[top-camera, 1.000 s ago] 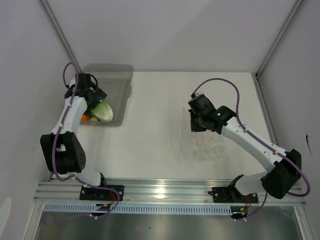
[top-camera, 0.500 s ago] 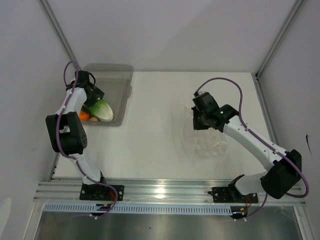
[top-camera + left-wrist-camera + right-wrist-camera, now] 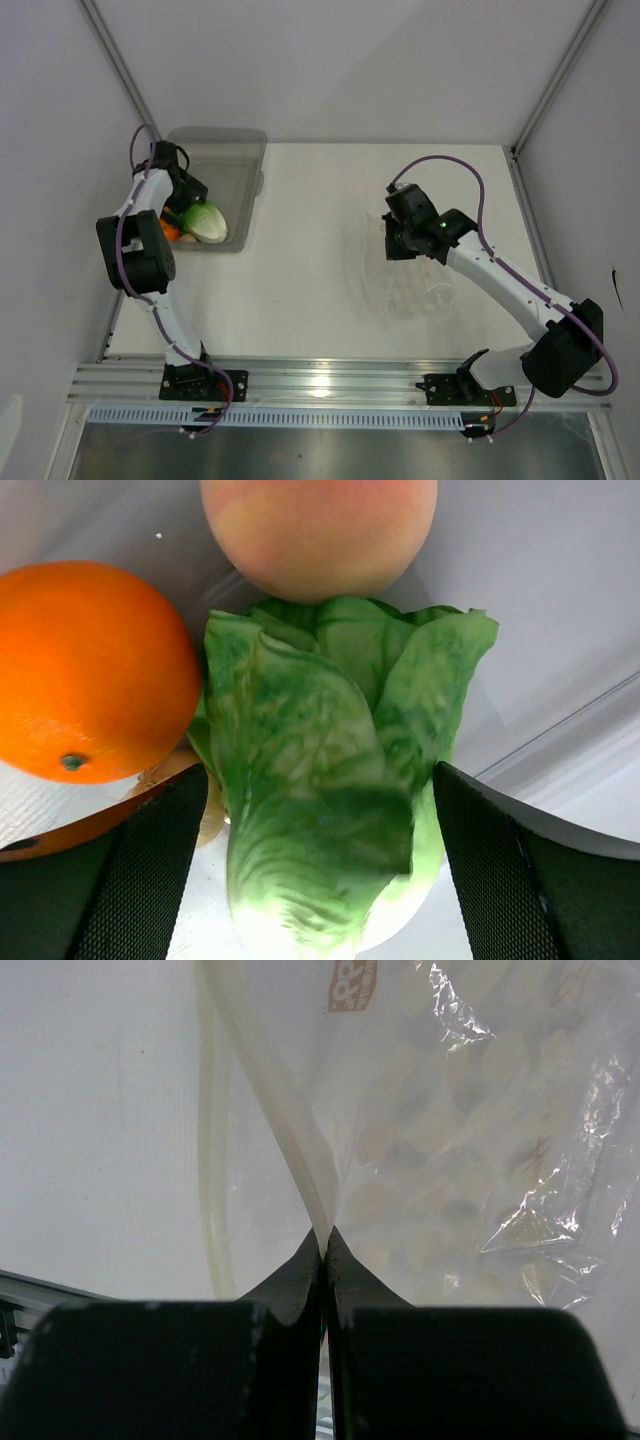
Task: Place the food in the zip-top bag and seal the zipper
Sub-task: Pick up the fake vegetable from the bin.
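The green lettuce [image 3: 206, 220] lies in the grey bin [image 3: 240, 150] at the back left. My left gripper [image 3: 188, 203] is down in the bin, open, its jaws on either side of the lettuce [image 3: 320, 780]. In the left wrist view an orange [image 3: 90, 670] lies left of the lettuce and a peach-coloured round fruit [image 3: 320, 530] lies beyond it. A pale beige bit [image 3: 208, 815] peeks out by the left finger. My right gripper [image 3: 400, 243] is shut on the edge of the clear zip-top bag [image 3: 415, 290] and holds that edge up [image 3: 323, 1235].
The bin's walls [image 3: 560, 730] close in round the left gripper. The bag's crinkled body [image 3: 480, 1140] lies on the white table right of centre. A metal rail [image 3: 320, 380] runs along the near edge, and frame posts stand at the back corners.
The left arm's elbow has swung up toward the bin while its gripper stayed over the lettuce. The right gripper shifted slightly right with the bag edge, then held still.
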Motion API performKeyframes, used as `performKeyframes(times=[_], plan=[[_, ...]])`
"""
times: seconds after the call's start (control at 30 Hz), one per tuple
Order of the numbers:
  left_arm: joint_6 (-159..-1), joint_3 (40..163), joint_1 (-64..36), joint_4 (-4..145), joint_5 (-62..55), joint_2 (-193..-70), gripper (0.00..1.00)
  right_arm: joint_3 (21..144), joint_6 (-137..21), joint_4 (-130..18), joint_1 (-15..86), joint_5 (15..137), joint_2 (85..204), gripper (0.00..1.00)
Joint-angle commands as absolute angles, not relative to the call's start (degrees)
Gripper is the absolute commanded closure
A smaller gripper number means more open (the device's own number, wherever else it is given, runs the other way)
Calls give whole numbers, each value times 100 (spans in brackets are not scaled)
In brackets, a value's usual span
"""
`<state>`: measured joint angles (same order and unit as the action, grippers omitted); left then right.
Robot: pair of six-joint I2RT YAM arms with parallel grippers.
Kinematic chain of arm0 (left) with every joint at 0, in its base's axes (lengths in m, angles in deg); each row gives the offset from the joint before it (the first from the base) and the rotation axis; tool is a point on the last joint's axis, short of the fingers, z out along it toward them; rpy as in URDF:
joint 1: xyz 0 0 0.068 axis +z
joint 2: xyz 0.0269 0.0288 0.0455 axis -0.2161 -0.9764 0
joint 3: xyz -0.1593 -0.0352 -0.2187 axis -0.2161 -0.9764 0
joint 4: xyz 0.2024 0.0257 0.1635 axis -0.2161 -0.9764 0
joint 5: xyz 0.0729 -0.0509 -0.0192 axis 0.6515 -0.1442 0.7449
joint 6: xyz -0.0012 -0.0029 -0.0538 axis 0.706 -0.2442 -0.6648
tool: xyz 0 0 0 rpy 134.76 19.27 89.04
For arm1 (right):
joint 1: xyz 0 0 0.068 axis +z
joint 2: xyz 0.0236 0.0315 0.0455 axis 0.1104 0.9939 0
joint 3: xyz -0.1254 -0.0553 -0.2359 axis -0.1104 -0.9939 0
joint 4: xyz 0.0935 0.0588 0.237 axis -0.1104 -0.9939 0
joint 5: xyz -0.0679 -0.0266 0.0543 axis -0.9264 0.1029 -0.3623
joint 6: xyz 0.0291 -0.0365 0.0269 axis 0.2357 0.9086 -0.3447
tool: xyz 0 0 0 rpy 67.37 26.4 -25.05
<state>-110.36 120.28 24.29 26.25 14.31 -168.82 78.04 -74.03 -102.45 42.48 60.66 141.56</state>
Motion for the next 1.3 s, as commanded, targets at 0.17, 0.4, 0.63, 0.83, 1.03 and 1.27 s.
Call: performKeyframes(times=[0.17, 0.4, 0.63, 0.83, 1.03, 1.27], plan=[[-11046, 12886, 2461, 1831, 1257, -17474, 11, 7955, -7418, -10146, 4246, 6056, 14040, 100], [-10932, 12737, 2470, 2050, 1135, -17343, 40, 7946, -7550, -10137, 4343, 6065, 14110, 100], [-10985, 12238, 2461, 2392, 810, -16808, 61, 7920, -7708, -10216, 4352, 5986, 14084, 100], [-11029, 11876, 2400, 2692, 537, -15955, 72, 7929, -7805, -10181, 4159, 6179, 14040, 100], [-10985, 11639, 2102, 2867, 299, -14971, 77, 7946, -7919, -10146, 3877, 6486, 14040, 100], [-10897, 11017, 1363, 3438, 98, -13680, 71, 8087, -7954, -10260, 3464, 6994, 14049, 100]])
